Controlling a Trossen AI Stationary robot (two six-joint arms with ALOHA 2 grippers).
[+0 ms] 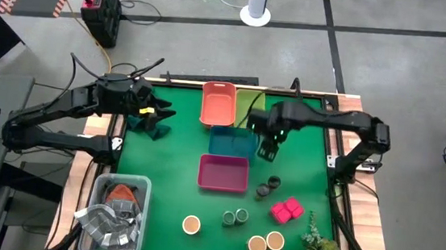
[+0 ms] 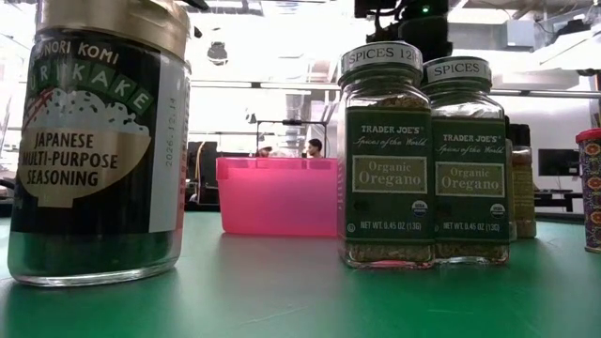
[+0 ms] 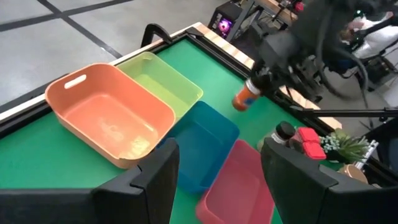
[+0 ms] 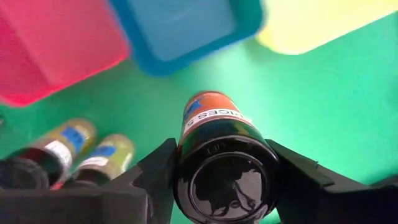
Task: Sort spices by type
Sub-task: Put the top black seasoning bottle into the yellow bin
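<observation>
My right gripper (image 1: 268, 149) hangs over the green table by the blue tray's (image 1: 232, 142) right edge, shut on a dark-lidded jar with an orange body (image 4: 214, 118). Two more dark-lidded jars (image 1: 268, 186) stand on the table right of the pink tray (image 1: 223, 173). Two pink blocks (image 1: 287, 210), two green-lidded jars (image 1: 235, 217) and three tan-topped jars (image 1: 191, 224) (image 1: 257, 244) (image 1: 275, 240) stand toward the near edge. My left gripper (image 3: 217, 168) waits open at the far left, holding nothing. My right gripper pinches the jar at its black lid (image 4: 224, 180) between the two fingers (image 4: 152, 171), one on each side. The fingers come from above, pointing down. The jar (image 3: 245, 96) hangs below them, lid up, clear of the table.
An orange tray (image 1: 218, 104) and a yellow-green tray (image 1: 249, 105) lie at the far edge. A clear bin (image 1: 114, 213) of oddments sits at the near left. A leafy sprig (image 1: 319, 247) lies at the near right. Bare green table lies left of the pink tray.
</observation>
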